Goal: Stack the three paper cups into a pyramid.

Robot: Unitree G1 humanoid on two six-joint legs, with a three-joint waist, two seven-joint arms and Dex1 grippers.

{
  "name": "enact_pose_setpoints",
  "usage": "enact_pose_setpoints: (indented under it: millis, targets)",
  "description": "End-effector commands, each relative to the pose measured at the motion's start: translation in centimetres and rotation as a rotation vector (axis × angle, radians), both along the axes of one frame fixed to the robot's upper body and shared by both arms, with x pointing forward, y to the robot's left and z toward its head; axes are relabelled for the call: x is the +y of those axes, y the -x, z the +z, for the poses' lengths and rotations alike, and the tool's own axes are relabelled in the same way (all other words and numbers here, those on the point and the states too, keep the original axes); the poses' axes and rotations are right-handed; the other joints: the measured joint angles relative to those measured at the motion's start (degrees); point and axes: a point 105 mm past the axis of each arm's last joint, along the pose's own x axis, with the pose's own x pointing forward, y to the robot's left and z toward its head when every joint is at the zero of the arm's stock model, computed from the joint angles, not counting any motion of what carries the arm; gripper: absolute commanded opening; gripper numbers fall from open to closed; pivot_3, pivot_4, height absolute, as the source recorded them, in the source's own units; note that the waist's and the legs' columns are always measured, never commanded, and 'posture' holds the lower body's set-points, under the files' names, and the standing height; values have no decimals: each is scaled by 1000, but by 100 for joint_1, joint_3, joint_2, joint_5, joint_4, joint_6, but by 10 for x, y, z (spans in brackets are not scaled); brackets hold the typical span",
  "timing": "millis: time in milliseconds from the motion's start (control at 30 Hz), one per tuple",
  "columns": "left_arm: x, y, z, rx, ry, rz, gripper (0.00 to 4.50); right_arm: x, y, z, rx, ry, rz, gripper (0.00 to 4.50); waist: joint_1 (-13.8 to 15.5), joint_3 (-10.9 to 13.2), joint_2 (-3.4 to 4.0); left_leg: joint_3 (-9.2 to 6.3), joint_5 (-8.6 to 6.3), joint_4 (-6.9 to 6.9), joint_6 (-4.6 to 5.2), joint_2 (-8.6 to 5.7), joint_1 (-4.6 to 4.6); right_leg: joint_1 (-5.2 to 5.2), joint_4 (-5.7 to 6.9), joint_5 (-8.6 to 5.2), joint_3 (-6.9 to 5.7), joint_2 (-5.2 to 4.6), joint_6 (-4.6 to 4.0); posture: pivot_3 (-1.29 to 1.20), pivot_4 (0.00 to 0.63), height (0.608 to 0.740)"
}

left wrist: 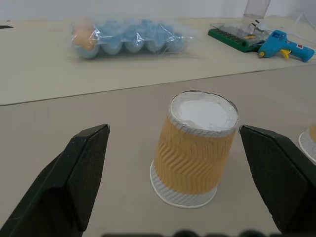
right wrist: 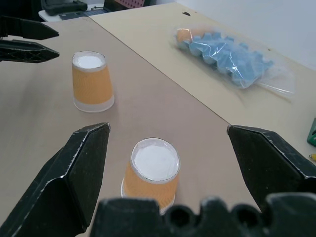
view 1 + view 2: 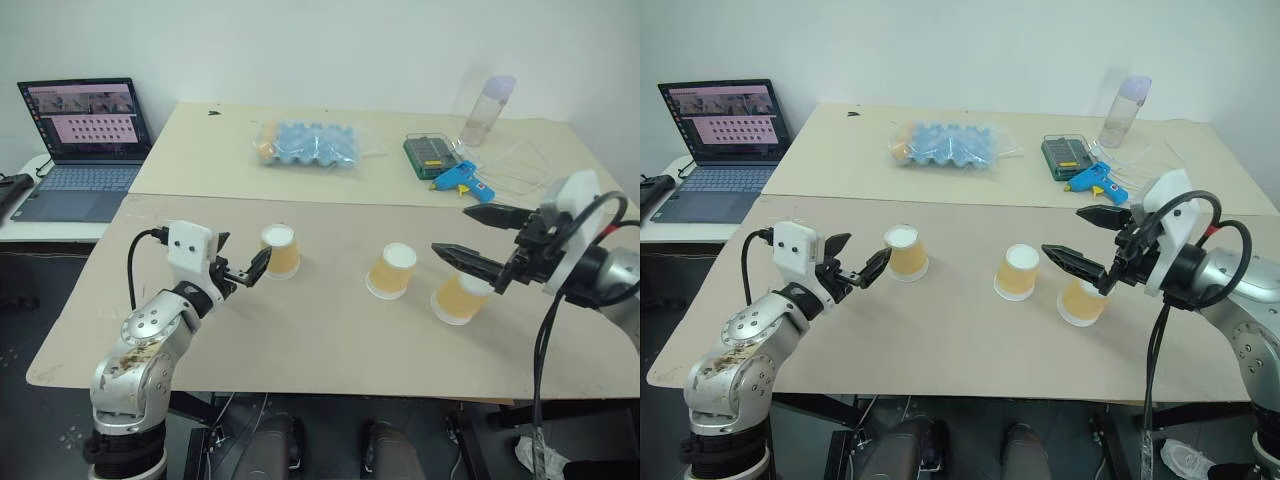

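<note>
Three cups apart on the bench, both pincers released: the gathering step, nothing stacked yet.

Left to right we list: left pincer (image 3: 245, 270), jaws spread and empty, level with and just beside the left cup (image 3: 281, 250), which stands upside down, white base up; middle cup (image 3: 391, 271), upside down, well apart from the left one; right cup (image 3: 461, 297), near the middle one, partly behind the right pincer (image 3: 465, 240), whose jaws are spread wide and hold nothing, just above that cup. All three sit on the near part of the bench (image 3: 300, 340). We judge the next move calls for closing on a cup and setting two side by side, touching, as the base row.
</note>
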Motion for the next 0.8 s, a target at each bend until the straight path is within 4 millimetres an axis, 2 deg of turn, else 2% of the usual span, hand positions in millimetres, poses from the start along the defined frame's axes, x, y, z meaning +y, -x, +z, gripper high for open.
enact_pose_setpoints:
  millis: [33,300,433,600,800]
  targets:
    - [-6,-6,0,-35,-11,-48,4480,-9,2,9,-63,-6,-27,4500,-2,0,0,2,0,0,0,0,-1,-1,0,0,1,-1,0,0,150,740]
    - [-18,-21,-11,-12,10,-130,4480,-9,6,13,-83,3,-40,4500,0,0,0,2,-1,-1,2,1,-3,-9,1,0,2,-2,-1,0,150,740]
    - [-19,-35,-15,-17,-20,-142,4480,-12,10,13,-90,10,-60,4500,14,0,0,2,-2,-3,3,1,-4,-9,0,-1,2,-2,-1,0,150,740]
    - [-27,-51,-2,-74,-30,-162,4480,-15,12,12,-90,9,-81,4500,14,0,0,2,-2,-3,4,0,-6,-8,-2,0,1,-4,-1,0,150,740]
    - [-40,-57,10,-112,-40,-213,4480,-14,14,12,-94,13,-85,4500,1,0,0,2,-2,-4,5,0,-7,6,-1,0,2,-4,0,0,150,740]
